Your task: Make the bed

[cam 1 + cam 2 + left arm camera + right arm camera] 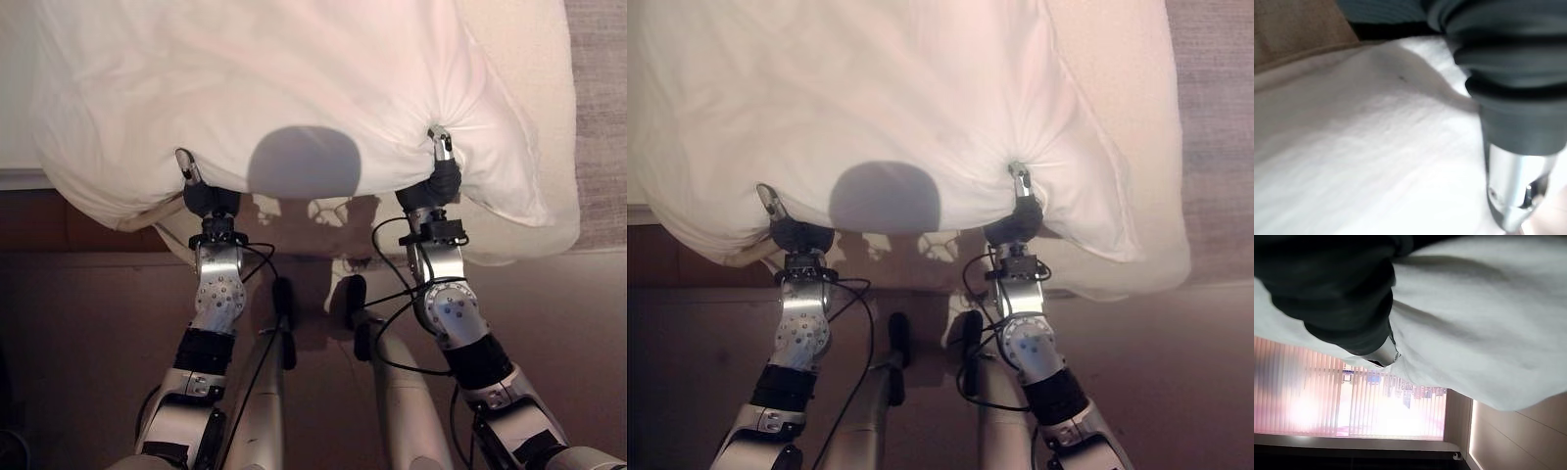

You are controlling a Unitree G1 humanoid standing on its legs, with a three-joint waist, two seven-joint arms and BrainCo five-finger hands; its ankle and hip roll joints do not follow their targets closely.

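Observation:
A white duvet (294, 78) lies over the bed, and its near edge hangs lifted between my two hands. My left hand (201, 194) is closing on that edge at the left, thumb on top and fingers hidden under the cloth. My right hand (441, 176) pinches it at the right, where creases fan out from the thumb. In the left wrist view the thumb (1513, 196) rests on the white cloth (1352, 161). Seen from the right wrist, my dark rubber-covered finger pinches the draped duvet (1474, 333).
A cream mattress (529, 59) shows past the duvet's right side, with grey carpet (598, 98) beyond it. The bed's pale edge (20, 178) runs at the left above brown floor (88, 323). A window with vertical blinds (1376, 406) appears in the right wrist view.

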